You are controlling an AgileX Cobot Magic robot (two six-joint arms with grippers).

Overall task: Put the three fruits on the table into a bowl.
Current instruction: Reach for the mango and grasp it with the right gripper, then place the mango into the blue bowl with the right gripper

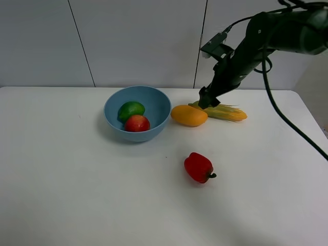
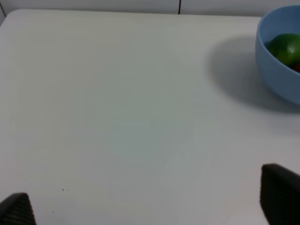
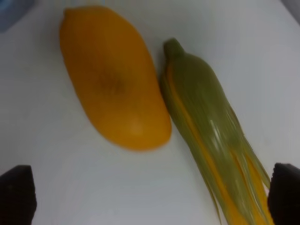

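The light-blue bowl (image 1: 136,135) stands on the white table (image 1: 72,179) and holds the green lime (image 1: 131,109) and the red apple (image 1: 137,123). The orange-yellow mango (image 1: 189,115) lies on the table just right of the bowl, touching the corn cob (image 1: 225,112). My right gripper (image 1: 204,100) hangs open just above the mango's far side; in the right wrist view (image 3: 150,194) the mango (image 3: 115,75) and the corn (image 3: 206,131) lie between its spread fingers. My left gripper (image 2: 150,201) is open and empty over bare table, with the bowl (image 2: 276,70) and the lime (image 2: 286,47) at the view's edge.
A glossy red bell pepper (image 1: 199,167) lies on the table in front of the mango. The right arm and its cable reach in from the upper right. The left arm does not show in the exterior view.
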